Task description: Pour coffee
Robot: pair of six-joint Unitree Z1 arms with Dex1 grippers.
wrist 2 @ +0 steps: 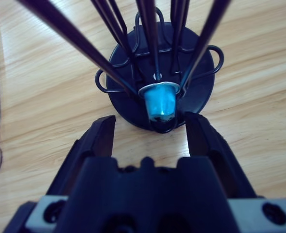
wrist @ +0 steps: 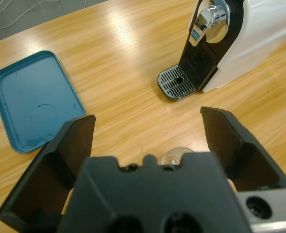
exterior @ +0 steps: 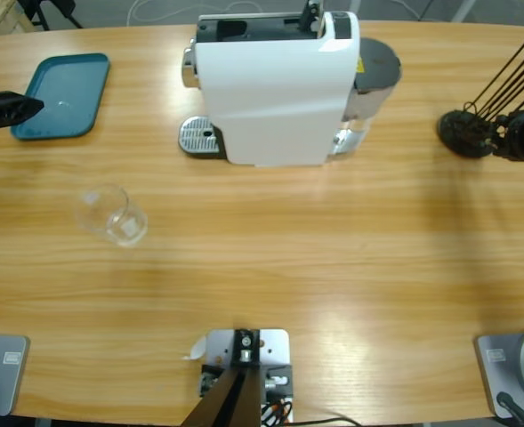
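Note:
No coffee shows in any view. A clear, empty glass (exterior: 112,214) stands on the table left of centre; only its rim (wrist: 176,155) peeks over my left gripper's body. The white coffee machine (exterior: 275,84) sits at the back middle, with its silver spout (wrist: 211,15) above the drip grate (wrist: 177,82). My left gripper (exterior: 21,107) (wrist: 147,119) hangs open at the left edge, holding nothing. My right gripper (wrist 2: 151,120) (exterior: 513,133) is open at the right edge, its jaws on either side of a blue capsule (wrist 2: 159,103) held in a black wire rack (exterior: 464,133).
A teal tray (exterior: 61,93) (wrist: 33,99) lies at the back left beside the left gripper. The rack's thin black rods (wrist 2: 75,43) rise just above the right gripper. Bare wood (exterior: 333,258) stretches across the middle and front of the table.

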